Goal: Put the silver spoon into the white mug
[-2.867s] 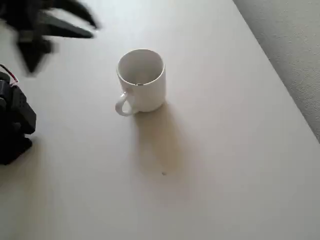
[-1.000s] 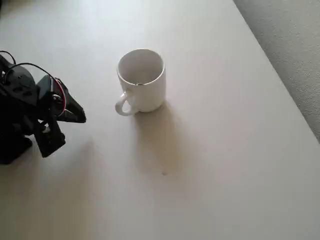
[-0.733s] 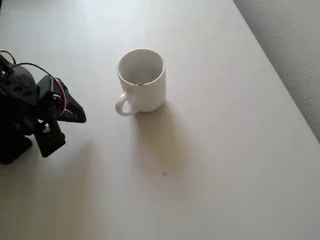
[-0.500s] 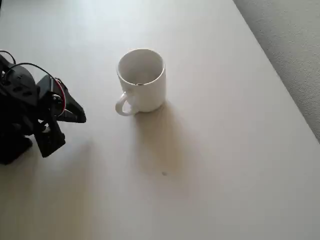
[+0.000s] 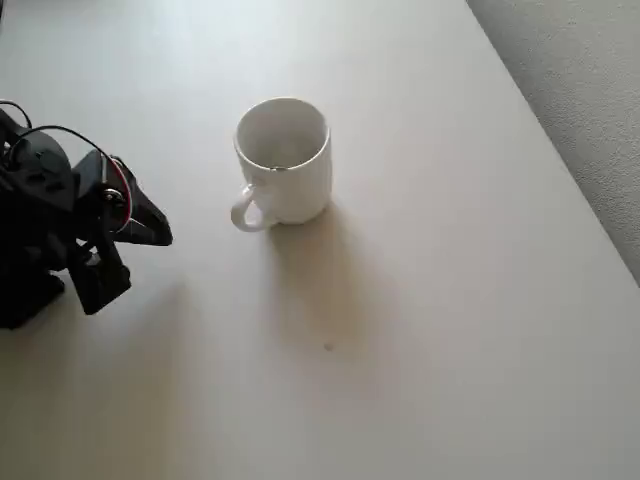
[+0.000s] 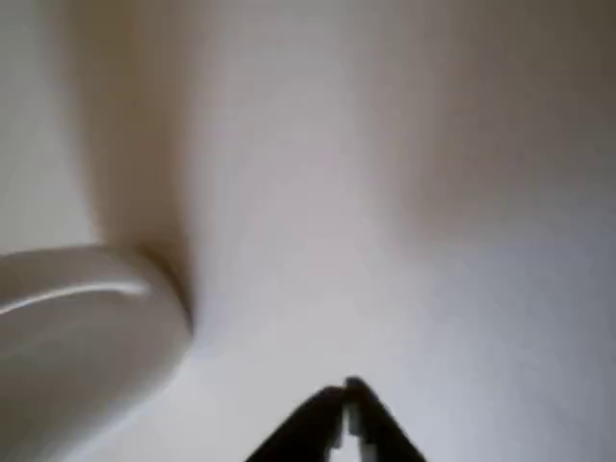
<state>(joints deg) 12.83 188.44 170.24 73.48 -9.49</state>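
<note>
Here, pincer [image 6: 346, 409] closed, white mug [image 5: 283, 160] apart

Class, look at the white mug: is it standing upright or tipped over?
Upright. In the overhead view the white mug shows its round open mouth facing up, handle at its side.

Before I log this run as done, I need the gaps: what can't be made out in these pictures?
- Overhead view: glossy white ceramic mug; a faint dark streak inside, too small to identify as a spoon.
- Wrist view: the mug is blurred and cut by the left edge.
- Black gripper: jaws closed, base cropped by the bottom edge.
</note>
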